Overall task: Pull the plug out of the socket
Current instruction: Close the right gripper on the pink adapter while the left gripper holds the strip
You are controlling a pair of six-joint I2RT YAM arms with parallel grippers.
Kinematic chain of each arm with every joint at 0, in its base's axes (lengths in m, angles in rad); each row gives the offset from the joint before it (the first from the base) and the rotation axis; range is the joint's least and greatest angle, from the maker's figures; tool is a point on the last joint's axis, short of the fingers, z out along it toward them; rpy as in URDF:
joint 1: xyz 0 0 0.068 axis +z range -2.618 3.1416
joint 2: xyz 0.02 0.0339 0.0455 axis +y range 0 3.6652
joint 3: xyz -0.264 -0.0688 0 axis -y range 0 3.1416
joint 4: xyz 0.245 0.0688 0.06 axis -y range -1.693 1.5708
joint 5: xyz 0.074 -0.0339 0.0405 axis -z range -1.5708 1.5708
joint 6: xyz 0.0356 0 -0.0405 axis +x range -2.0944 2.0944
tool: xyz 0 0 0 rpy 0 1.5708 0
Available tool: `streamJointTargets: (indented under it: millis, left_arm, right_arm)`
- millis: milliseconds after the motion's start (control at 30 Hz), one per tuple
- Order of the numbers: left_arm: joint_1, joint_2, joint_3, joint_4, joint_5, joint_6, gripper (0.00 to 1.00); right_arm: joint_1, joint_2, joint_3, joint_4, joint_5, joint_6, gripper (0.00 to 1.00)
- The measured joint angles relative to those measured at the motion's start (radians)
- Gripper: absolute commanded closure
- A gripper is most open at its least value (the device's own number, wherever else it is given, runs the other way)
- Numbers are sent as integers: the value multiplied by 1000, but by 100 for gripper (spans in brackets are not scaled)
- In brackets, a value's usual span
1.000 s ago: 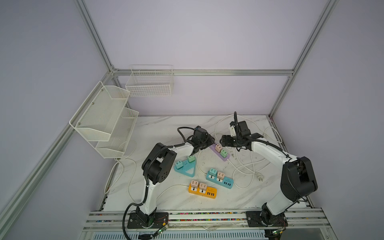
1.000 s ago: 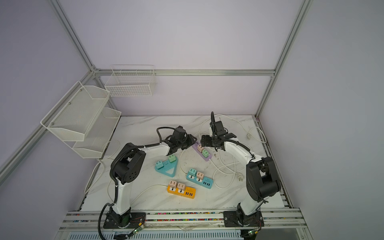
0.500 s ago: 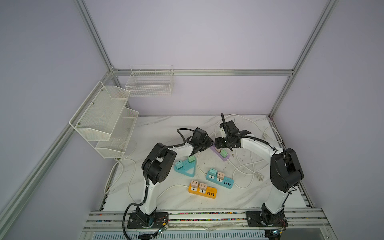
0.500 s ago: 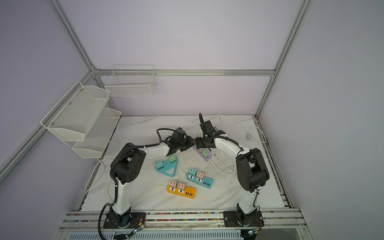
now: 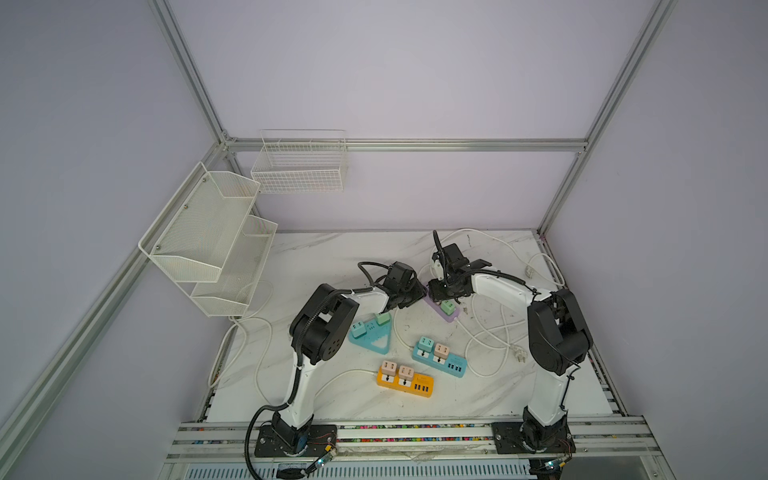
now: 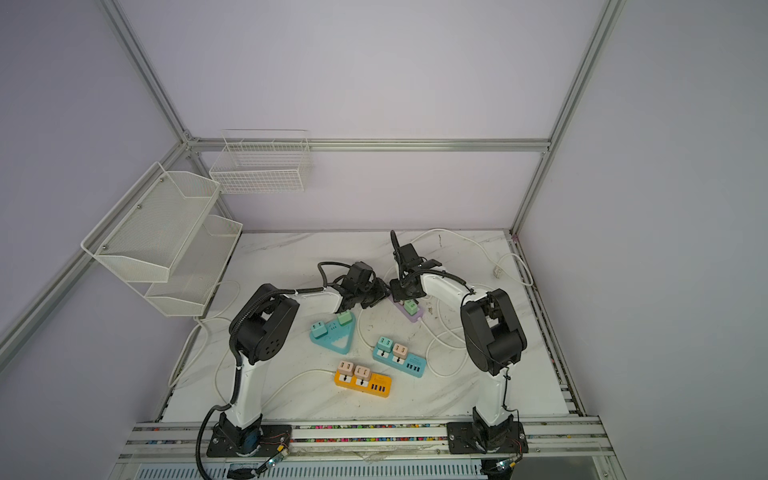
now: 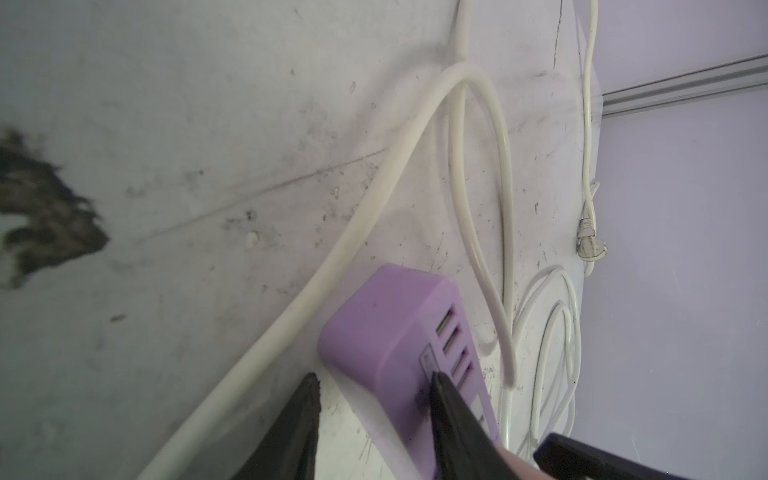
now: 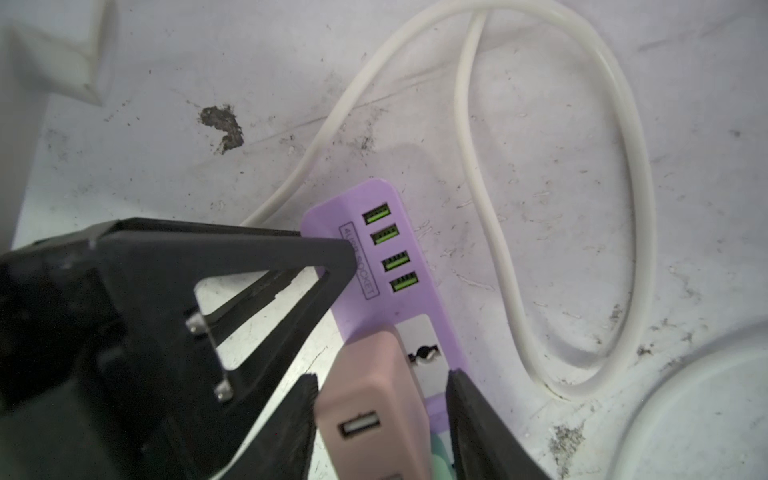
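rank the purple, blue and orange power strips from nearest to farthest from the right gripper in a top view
1. purple power strip: under the right gripper.
2. blue power strip: toward the front.
3. orange power strip: farthest front, slightly left.

**Camera arrangement.** Both top views look steeply down from high above the near edge of the white marble-patterned tabletop. They face the far wall and take in nearly the same whole cell from afar. The left wrist view sits very close and low, looking along the tabletop past the end of the purple plastic power strip. The right wrist view looks down on that strip from close above. Both wrist views share its row of USB ports and the looped white round cable.
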Motion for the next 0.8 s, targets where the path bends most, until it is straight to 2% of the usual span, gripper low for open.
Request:
streamJointTargets:
  millis: [500,800]
  left_arm:
    - [0,5,6,0,11,0,59]
    - [3,40,60,-16,36,1,60]
  right_arm:
    - [17,60,53,-30,37,-21,58]
    - [18,72,72,-45,69,-31,62]
